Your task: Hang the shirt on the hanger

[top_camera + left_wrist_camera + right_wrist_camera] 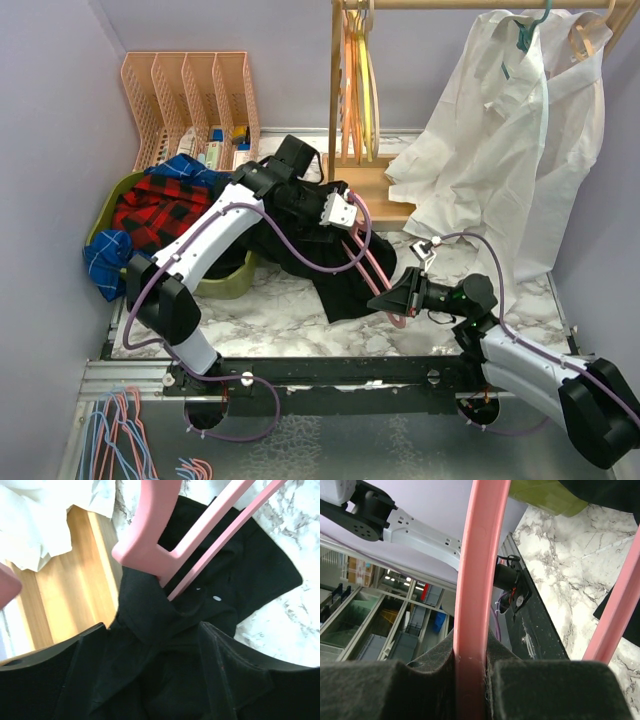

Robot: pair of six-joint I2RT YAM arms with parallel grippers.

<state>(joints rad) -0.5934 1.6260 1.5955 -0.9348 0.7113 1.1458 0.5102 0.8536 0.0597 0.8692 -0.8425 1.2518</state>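
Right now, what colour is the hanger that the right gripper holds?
Pink. The hanger shows best in the right wrist view.

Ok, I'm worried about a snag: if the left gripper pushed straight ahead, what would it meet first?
Most likely the shirt, bunched right at the left gripper's fingertips; the hanger lies just beyond, though depth is unclear.

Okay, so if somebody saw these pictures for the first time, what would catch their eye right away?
First, the pink hanger in the middle of the scene, clamped in the right gripper, its far end against the crumpled black shirt. The left gripper sits right over that shirt, with black cloth bunched between its fingers. Behind them, a big white shirt hangs at the upper right.
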